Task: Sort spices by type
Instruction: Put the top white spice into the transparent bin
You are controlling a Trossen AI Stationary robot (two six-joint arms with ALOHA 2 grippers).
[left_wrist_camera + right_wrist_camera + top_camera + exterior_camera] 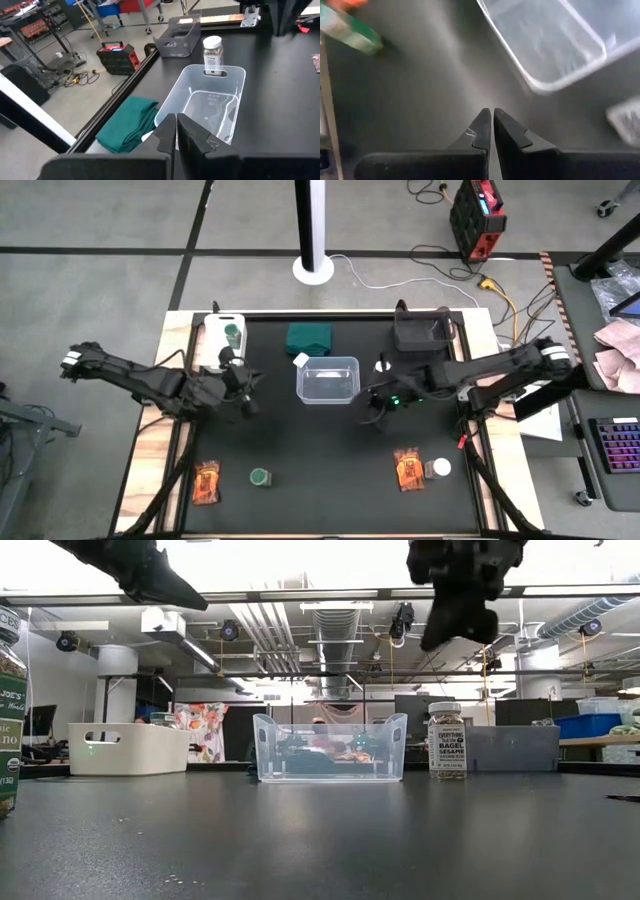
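Note:
Near the table's front edge lie an orange-red packet [208, 482], a green-lidded jar [259, 477], a second packet [408, 468] and a white-lidded jar [441, 469]. Another white-lidded jar [212, 50] stands upright on its base just right of the clear bin [327, 380]. A green-lidded jar [232, 332] sits in the white bin [210, 330] at the far left. My left gripper [250, 406] hangs shut above the mat left of the clear bin, holding nothing. My right gripper [372, 416] hangs shut to the bin's near right, also holding nothing.
A dark green cloth [309, 337] lies behind the clear bin, with a small white-topped thing [301, 359] at the bin's far left corner. A grey bin [420, 332] stands at the far right. The bare black mat [330, 460] spreads between the bin and the front row.

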